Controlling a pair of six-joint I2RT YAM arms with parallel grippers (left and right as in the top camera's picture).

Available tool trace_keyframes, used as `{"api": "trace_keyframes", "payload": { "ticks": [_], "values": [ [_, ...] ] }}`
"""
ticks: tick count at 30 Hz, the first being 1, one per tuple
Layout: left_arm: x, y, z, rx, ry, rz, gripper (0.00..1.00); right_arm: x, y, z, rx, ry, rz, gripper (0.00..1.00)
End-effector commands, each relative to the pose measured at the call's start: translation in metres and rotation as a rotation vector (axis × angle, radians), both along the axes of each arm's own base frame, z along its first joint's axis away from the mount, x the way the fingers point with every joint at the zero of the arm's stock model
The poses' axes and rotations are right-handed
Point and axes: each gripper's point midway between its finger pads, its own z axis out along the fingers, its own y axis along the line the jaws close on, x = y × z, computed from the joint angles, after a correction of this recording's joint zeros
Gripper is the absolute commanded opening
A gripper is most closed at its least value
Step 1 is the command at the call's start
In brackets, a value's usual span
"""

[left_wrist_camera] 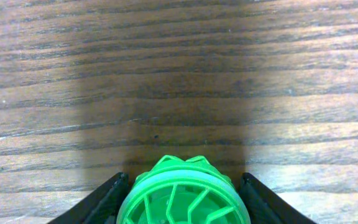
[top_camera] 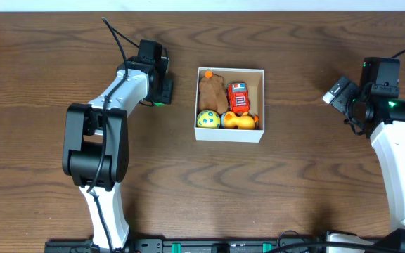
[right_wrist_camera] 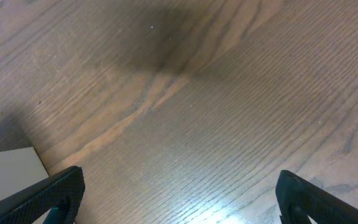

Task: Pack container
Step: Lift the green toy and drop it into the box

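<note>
The container (top_camera: 229,135) is a square white-walled box with a tan inside at the table's middle. It holds a brown plush (top_camera: 210,91), a red toy car (top_camera: 238,97), a yellow-green ball (top_camera: 208,119) and a yellow duck (top_camera: 240,121). My left gripper (top_camera: 163,91) is just left of the box, low over the wood. In the left wrist view it (left_wrist_camera: 183,177) is closing on a round green ribbed toy (left_wrist_camera: 183,198). My right gripper (top_camera: 335,91) is far right of the box, open and empty, as the right wrist view (right_wrist_camera: 179,180) shows.
The table is dark brown wood (top_camera: 294,176). A pale flat corner (right_wrist_camera: 8,171) shows at the lower left of the right wrist view; I cannot tell what it is. Black cables trail from both arms at the back.
</note>
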Motion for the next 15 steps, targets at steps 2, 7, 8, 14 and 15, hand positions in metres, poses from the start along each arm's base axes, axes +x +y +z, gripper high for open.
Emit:
{"api": "trace_keyframes", "payload": {
  "ticks": [2,7,8,14,15],
  "values": [
    [0.001,0.0,0.02,-0.005,-0.027,0.003,0.41,0.0,-0.003,-0.002,-0.005,0.006,-0.003,0.99],
    [0.002,0.0,0.07,-0.02,-0.111,0.002,0.37,0.0,-0.003,-0.002,-0.005,0.006,-0.003,0.99],
    [0.0,-0.001,0.081,-0.023,-0.129,0.0,0.37,0.0,-0.003,-0.002,-0.005,0.006,-0.003,0.99],
    [-0.023,-0.032,0.164,-0.059,-0.269,-0.078,0.35,0.0,-0.003,-0.002,-0.005,0.006,-0.003,0.99],
    [-0.029,-0.045,0.179,-0.071,-0.301,-0.108,0.35,0.0,-0.003,-0.002,-0.005,0.006,-0.003,0.99]
  ]
}}
